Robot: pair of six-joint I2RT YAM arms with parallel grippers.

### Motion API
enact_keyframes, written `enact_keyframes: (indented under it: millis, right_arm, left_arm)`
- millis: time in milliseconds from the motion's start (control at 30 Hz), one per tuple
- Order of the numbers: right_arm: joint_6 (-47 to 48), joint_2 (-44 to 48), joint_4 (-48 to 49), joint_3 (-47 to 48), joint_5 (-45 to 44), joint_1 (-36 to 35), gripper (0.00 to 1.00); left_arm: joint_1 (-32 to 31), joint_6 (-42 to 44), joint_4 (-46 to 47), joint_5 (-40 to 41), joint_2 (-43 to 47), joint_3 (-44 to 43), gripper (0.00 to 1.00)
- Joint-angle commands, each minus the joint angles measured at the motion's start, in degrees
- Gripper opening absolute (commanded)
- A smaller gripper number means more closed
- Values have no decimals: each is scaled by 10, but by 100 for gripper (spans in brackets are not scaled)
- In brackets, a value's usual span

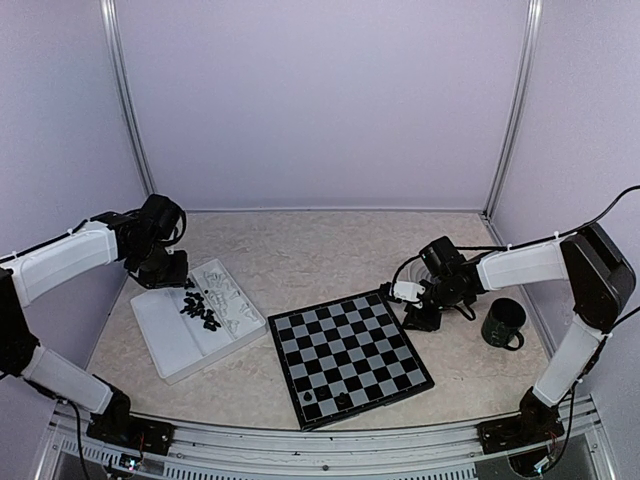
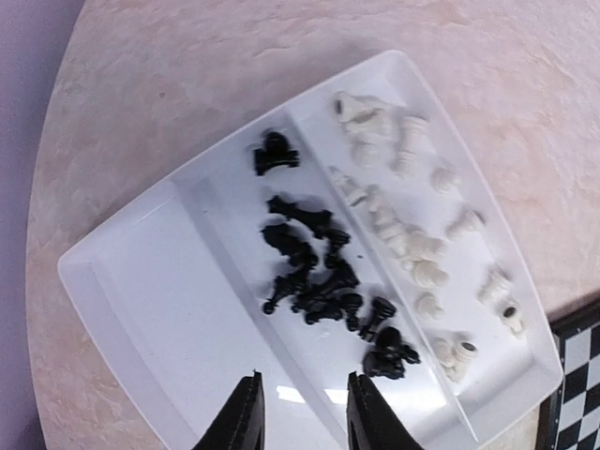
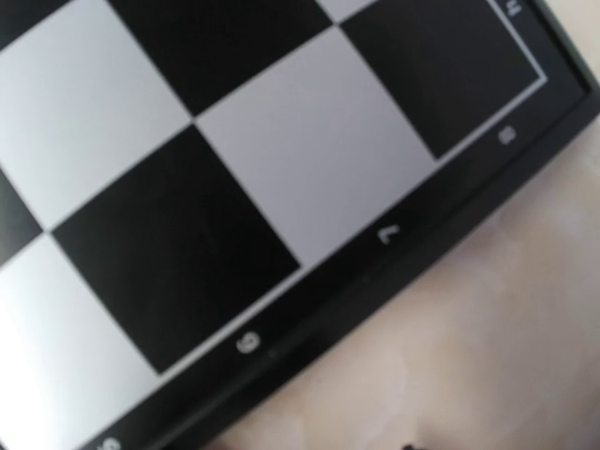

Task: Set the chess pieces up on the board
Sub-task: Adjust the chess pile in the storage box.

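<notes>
**Over the tray: left gripper [image 2: 300,417] part open, nothing held; right gripper [image 1: 405,292] part open**

On the left, a white tray [image 1: 165,335] is set on the table [image 1: 300,250], just beside the board's left corner. The left gripper is held above the tray's far left side. In its wrist view a narrow gap is seen between the two fingers [image 2: 239,422], and nothing is gripped. The black pieces [image 2: 319,272] are heaped in the tray's middle compartment, mostly lying down. The white pieces [image 2: 403,234] are scattered in the compartment on the board side.

In the middle, the board [image 1: 348,355] is laid flat, turned at an angle to the table's near edge. Two dark pieces [image 1: 308,407] are stood on its near row, close together.

At the board's far right corner the right gripper is held low, just beside the edge. Its wrist view is filled by board squares and the numbered rim, and no fingers are shown. The gripper is part open, and nothing is seen held in it.

Far right, a dark mug [image 1: 503,324] is stood upright on the table, apart from the board.
</notes>
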State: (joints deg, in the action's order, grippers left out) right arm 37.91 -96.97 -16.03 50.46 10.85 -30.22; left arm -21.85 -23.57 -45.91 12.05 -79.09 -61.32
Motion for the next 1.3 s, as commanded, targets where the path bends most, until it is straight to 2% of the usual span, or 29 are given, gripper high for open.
enact_keyframes:
  millis: [0,333,700,1067,1267]
  right_arm:
    - [3,-9,-7,0,-4,-9,46]
    - [5,-10,-6,-3,-9,-9,46]
    - [8,-17,-10,-1,-7,-9,46]
    - [10,-20,-10,-2,-8,-9,46]
    - [10,-23,-13,0,-3,-10,46]
  left_arm:
    - [48,13,55,-18,21,29,30]
    - [69,20,103,-22,-97,23,33]
    - [86,17,140,11,-164,-35,37]
    - [106,15,172,-3,-215,-40,26]
    - [109,0,191,9,-236,-44,33]
